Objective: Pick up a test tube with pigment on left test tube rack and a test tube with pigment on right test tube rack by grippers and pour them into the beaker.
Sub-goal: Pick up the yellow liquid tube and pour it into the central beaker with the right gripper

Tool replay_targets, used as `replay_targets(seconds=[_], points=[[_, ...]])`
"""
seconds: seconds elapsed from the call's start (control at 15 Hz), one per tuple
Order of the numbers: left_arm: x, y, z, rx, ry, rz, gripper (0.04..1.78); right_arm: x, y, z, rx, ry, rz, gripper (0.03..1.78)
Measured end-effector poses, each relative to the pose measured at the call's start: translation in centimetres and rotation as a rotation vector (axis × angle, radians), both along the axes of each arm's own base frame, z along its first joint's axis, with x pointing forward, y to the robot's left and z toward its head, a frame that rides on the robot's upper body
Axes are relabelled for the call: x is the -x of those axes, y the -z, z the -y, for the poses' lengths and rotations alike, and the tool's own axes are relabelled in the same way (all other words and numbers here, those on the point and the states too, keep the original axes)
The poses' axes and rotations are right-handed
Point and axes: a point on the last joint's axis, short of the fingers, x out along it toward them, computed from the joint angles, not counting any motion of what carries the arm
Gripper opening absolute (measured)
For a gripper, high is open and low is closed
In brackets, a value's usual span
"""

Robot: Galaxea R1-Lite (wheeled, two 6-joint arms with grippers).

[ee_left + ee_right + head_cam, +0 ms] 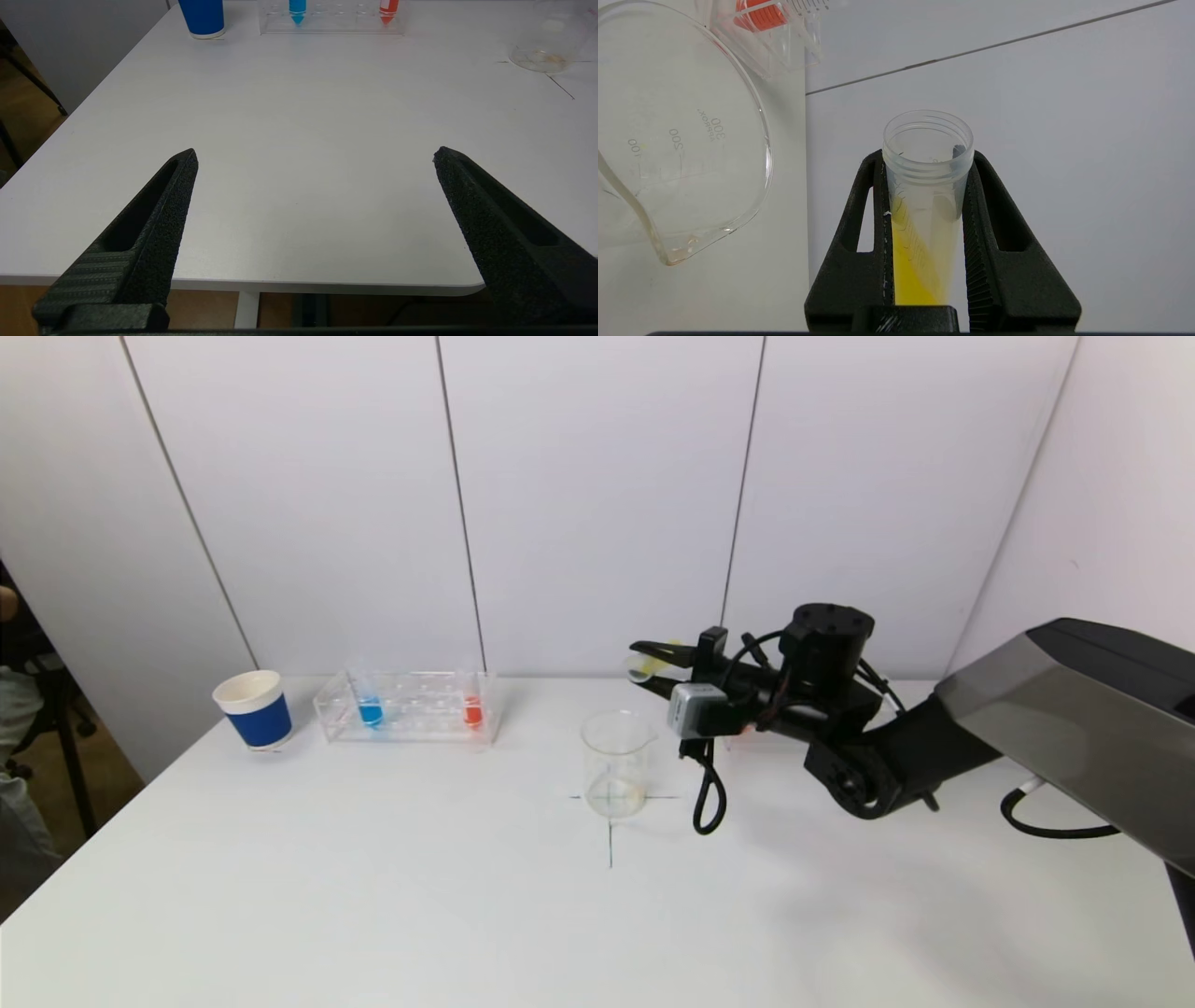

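white table (pixel 392 896) bears beaker (pixel 615 763), rack (pixel 408 707), cup (pixel 253 709); pale wall panels behind.

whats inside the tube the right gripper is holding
Yellow liquid sits in the lower part of the tube, pooled to one side since it is tipped. The part near the open mouth looks empty. The right gripper hides the tube's very bottom.

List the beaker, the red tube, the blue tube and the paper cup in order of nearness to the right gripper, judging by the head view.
From the right gripper, shut on the yellow tube:
1. Beaker, just below and to its left.
2. Red tube, at the rack's near end.
3. Blue tube, toward the rack's far end.
4. Paper cup, past the rack at the table's left.
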Motion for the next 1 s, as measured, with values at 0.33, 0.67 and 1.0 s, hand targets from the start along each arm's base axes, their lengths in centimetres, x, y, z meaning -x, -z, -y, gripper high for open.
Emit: replay_targets(seconds=[0.33,0.67,1.0], points=[[0.0,0.0,0.0,0.0,0.0,0.0,1.76,0.14,0.03,-0.04,0.051,0.0,0.031,0.48],[0.0,0.0,0.0,0.0,0.0,0.0,1.76,0.54,-0.35,-0.34,0.086,0.0,0.077,0.48],[0.0,-0.01,0.0,0.0,0.0,0.0,1.76,0.87,-0.32,-0.68,0.139,0.007,0.105,0.48]])
